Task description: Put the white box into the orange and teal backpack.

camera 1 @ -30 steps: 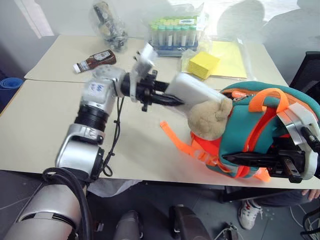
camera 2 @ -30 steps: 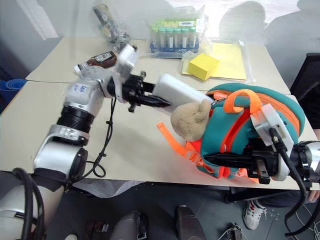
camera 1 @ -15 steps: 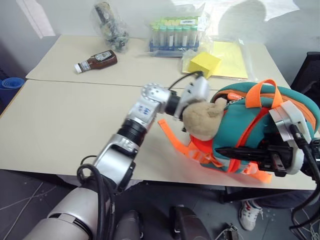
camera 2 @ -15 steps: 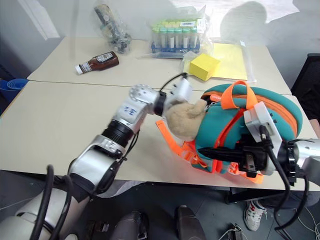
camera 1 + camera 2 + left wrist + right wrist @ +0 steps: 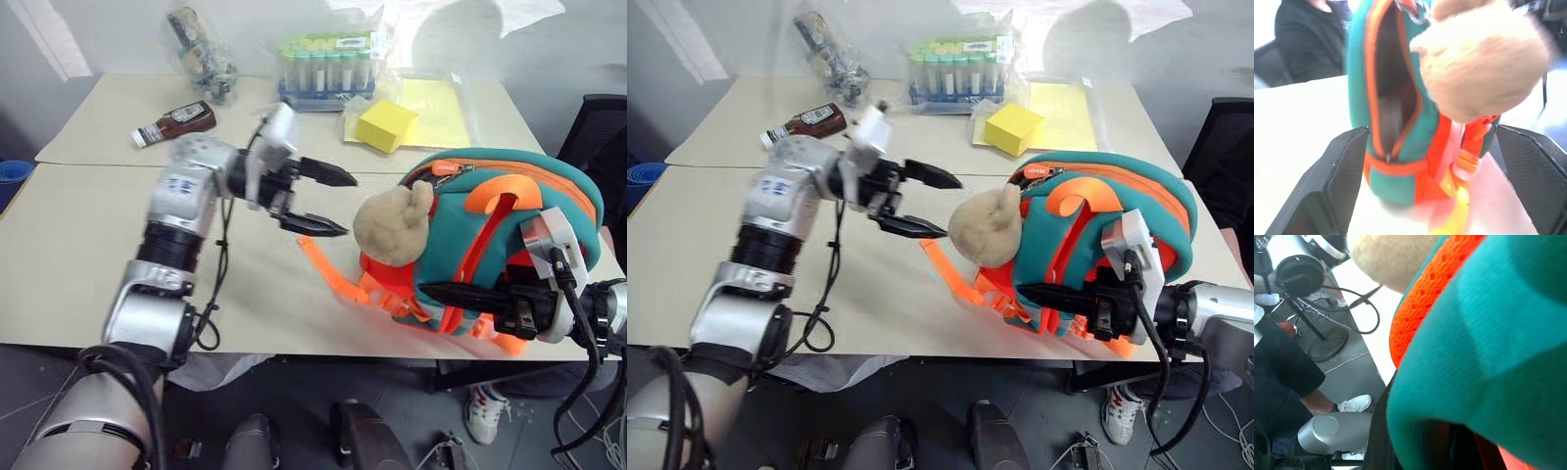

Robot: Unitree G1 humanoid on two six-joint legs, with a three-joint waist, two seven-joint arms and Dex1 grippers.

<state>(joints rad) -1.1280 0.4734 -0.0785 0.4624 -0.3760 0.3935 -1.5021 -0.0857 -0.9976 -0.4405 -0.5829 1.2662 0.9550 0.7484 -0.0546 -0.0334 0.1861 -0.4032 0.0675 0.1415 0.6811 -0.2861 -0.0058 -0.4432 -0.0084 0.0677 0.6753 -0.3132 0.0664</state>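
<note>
Left hand (image 5: 328, 201) spread and empty just beside the backpack (image 5: 490, 245), box apparently inside the unzipped pocket (pale shape, can't confirm); right hand (image 5: 441, 294) pinched on the backpack's front, likely steadying it upright.

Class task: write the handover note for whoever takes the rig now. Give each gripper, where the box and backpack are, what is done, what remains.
Left gripper: open, empty, above the table beside the backpack's zip opening.
Right gripper: shut on the backpack at its front, holding it upright on the table.
White box: a pale shape shows inside the open zip in the left wrist view; probably the box, not certain.
Done: box apparently in.
Left: confirm that it sits fully inside, then let go of the backpack.
</note>
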